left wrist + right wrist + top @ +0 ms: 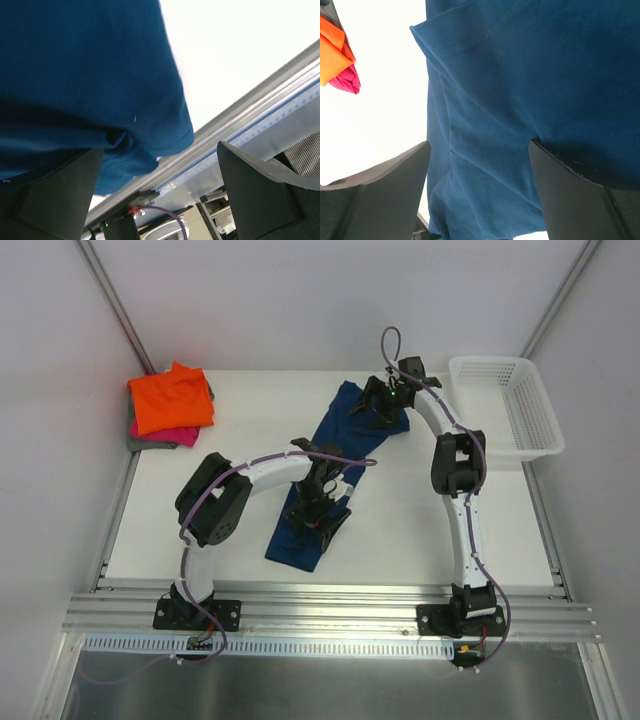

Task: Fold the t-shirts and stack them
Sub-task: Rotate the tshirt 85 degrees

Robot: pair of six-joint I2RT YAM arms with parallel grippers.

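Navy t-shirt [335,430] folded lengthwise into a narrow strip across the middle of the bench [230,420], slanting from 1 o'clock down to 6 o'clock. Left pincer [325,505] spread wide over the strip's near end, right pincer [385,400] likewise spread over the far end, nothing pinched by either. Folded orange t-shirt [172,398] atop pink t-shirt [165,434] and grey t-shirt [133,438], stacked at 10 o'clock, white basket [490,360] at 2 o'clock

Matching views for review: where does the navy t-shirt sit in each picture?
Top external: navy t-shirt, a long strip lying mid-table.
Left wrist: upper left.
Right wrist: centre and right.
Shared landmark: white tabletop.
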